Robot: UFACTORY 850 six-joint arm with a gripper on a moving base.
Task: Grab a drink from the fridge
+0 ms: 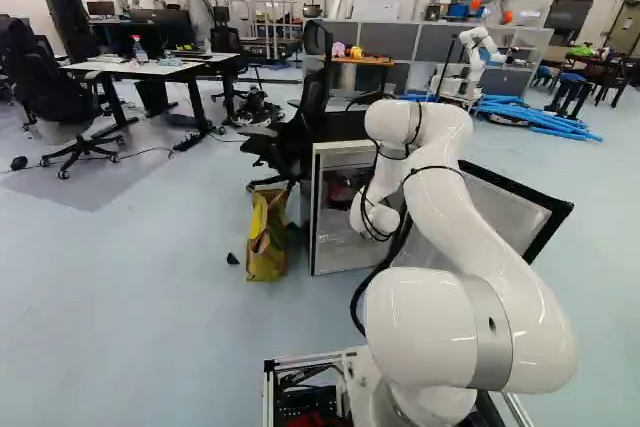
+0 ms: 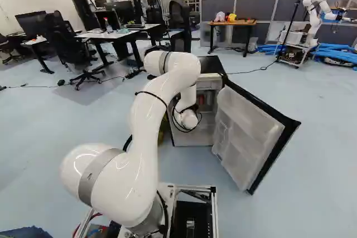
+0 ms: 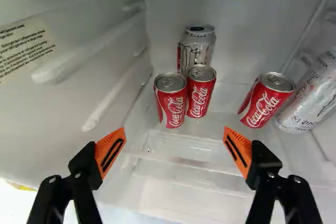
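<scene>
In the wrist view my gripper (image 3: 175, 149) stands wide open at the mouth of the fridge, nothing between its fingers. Ahead of it two red cans (image 3: 170, 100) (image 3: 201, 92) stand side by side on the fridge floor, with a taller silver can (image 3: 196, 50) behind them. A third red can (image 3: 266, 99) stands apart, beside a silver-white container (image 3: 310, 98) near one side wall. The fridge (image 1: 341, 245) has its door (image 2: 245, 129) swung open in the right base view. In the base views I cannot make out the gripper past the arm's wrist.
A yellow-green bag (image 1: 267, 237) stands beside the fridge, with a black office chair (image 1: 300, 127) behind it. Farther back are desks (image 1: 140, 67), a wooden table (image 2: 231, 23) and another robot (image 2: 315, 12). Inside the fridge, ridged walls (image 3: 113, 95) flank the cans.
</scene>
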